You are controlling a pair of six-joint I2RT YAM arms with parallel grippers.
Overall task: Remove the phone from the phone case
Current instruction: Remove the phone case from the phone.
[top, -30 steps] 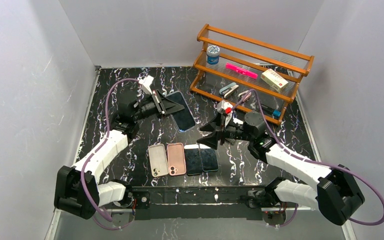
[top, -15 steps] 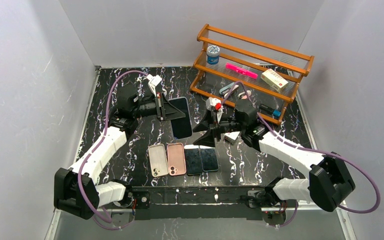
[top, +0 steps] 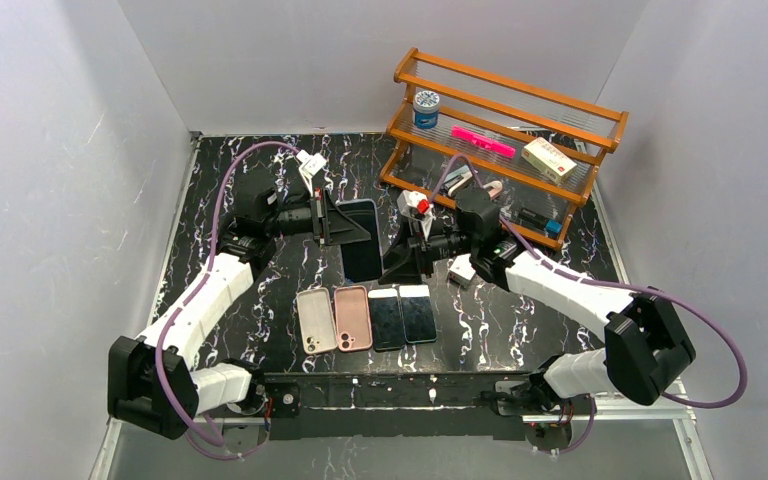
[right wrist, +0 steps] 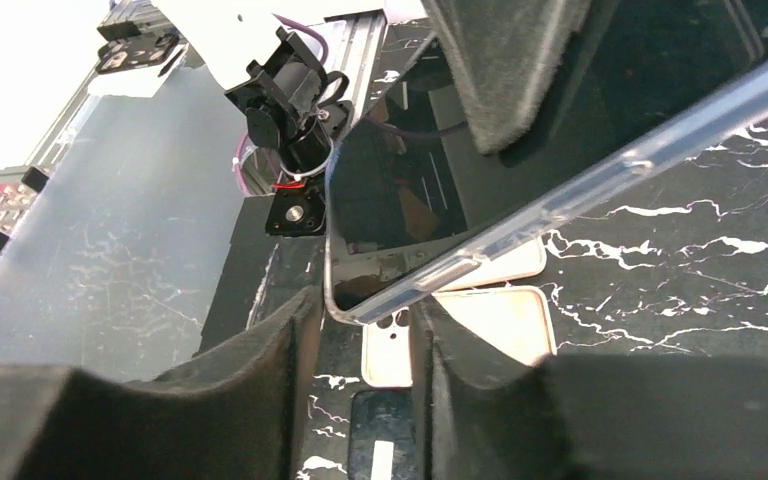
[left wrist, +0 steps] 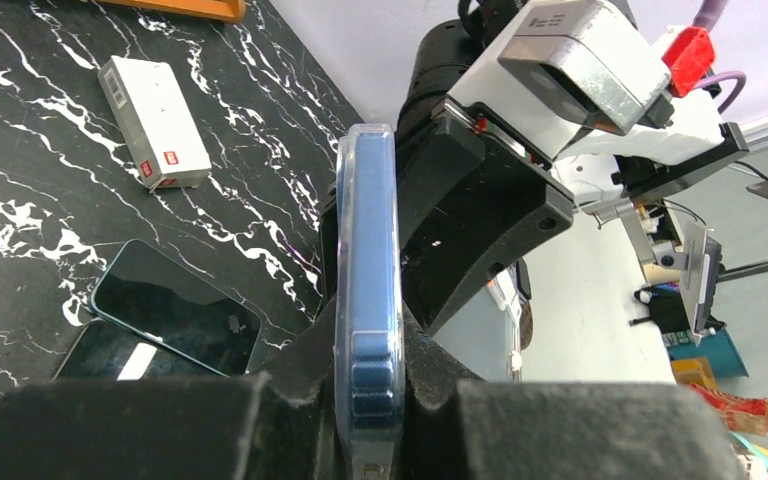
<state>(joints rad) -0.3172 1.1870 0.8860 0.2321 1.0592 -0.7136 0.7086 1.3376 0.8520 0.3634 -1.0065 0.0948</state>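
Note:
A blue phone in a clear case (top: pixel 362 238) is held up nearly flat above the table's middle. My left gripper (top: pixel 332 222) is shut on it; in the left wrist view the case's edge (left wrist: pixel 368 290) stands upright between my fingers (left wrist: pixel 440 385). My right gripper (top: pixel 407 255) is open at the phone's other side. In the right wrist view the clear case's corner (right wrist: pixel 430 275) and dark screen (right wrist: pixel 400 190) sit between my spread fingers (right wrist: pixel 260 370), not gripped.
Two empty cases, beige (top: pixel 315 320) and pink (top: pixel 352 317), and two bare phones (top: pixel 403 318) lie in a row near the front. A small white box (top: pixel 462 275) lies right of my right gripper. A wooden shelf (top: pixel 505 140) with small items stands back right.
My left gripper has lifted the cased phone off the table and holds it nearly flat. My right arm has moved left and up, bringing its open fingers around the phone's corner.

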